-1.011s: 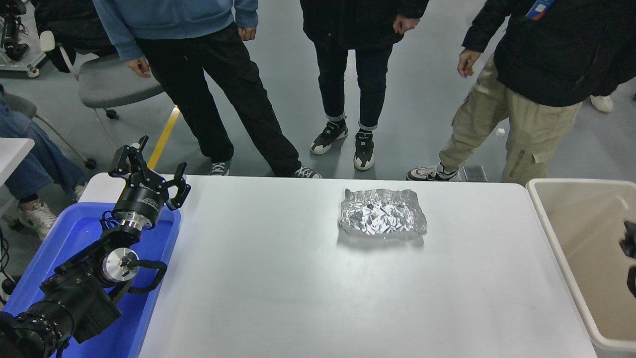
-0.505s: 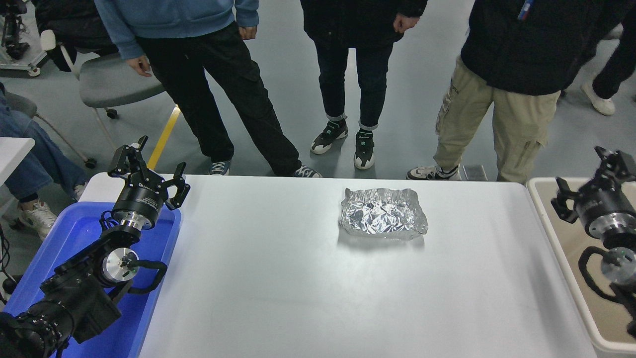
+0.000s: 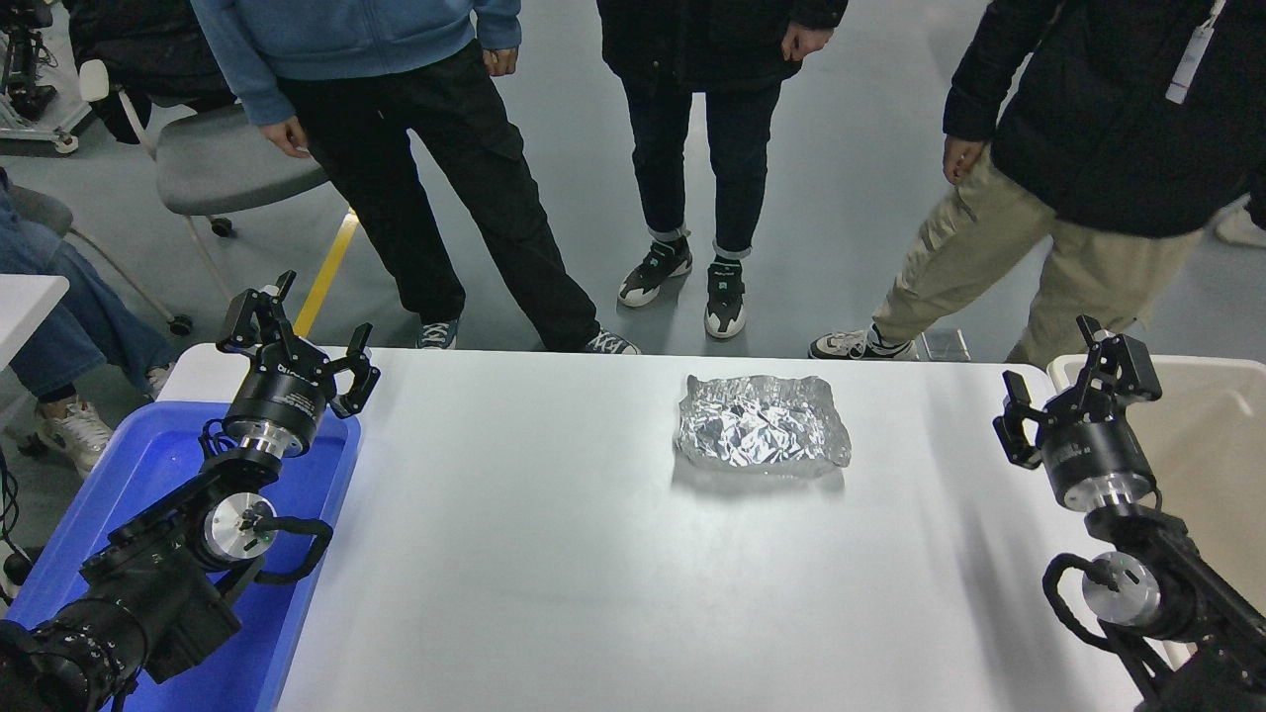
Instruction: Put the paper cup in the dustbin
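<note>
Far left: blue tray [image 3: 148,465] at the tabletop's [image 3: 554,554] left edge. Left arm parked over it; left end effector [image 3: 297,341] sits above the tray's far corner, fingers spread, released, grasping nothing.

Centre, toward the far edge: crumpled foil [image 3: 762,433] lies flat on the tabletop, well apart from both arms.

Right: right arm comes in from the lower right corner and points away from the camera. Right end effector [image 3: 1073,396] hangs over the tabletop's right edge, just beside the dustbin's [image 3: 1221,371] near wall. Fingers spread, released, nothing between them.

Far right: dustbin stands against the tabletop's right side; only its rim and part of its beige inner wall show, the rest cut off by the frame edge and hidden by the arm.

Paper cup: not visible on the tabletop, in the tray, or in either end effector. Cannot tell whether it is in the dustbin; the interior that shows is bare beige wall.

Far side: three people stand on the grey floor facing the tabletop, hands at their sides; a grey chair [image 3: 223,163] at top left.
</note>
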